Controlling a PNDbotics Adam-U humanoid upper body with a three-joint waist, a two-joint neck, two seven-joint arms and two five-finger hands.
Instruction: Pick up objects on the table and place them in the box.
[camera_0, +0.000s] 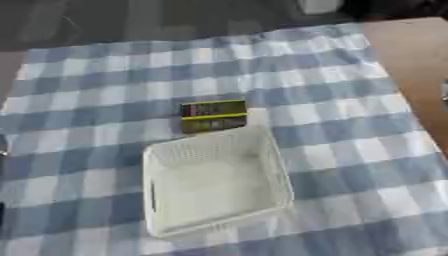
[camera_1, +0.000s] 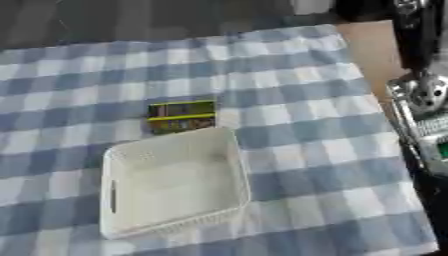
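A small dark box with yellow stripes (camera_0: 213, 116) lies flat on the checked cloth. It sits just behind the far rim of the white mesh basket (camera_0: 273, 165), close to it or touching it. The basket's inside shows nothing in it. In the right eye view my right arm (camera_1: 423, 90) runs down the right edge, black with a silver joint, well to the right of both things. Its lower end (camera_1: 430, 185) is a dark shape cut by the edge. My left hand shows in neither view.
The blue-and-white checked cloth (camera_0: 341, 125) covers most of the table. Bare brown tabletop (camera_0: 416, 60) shows at the far right. A pale object (camera_0: 319, 5) stands past the table's far edge.
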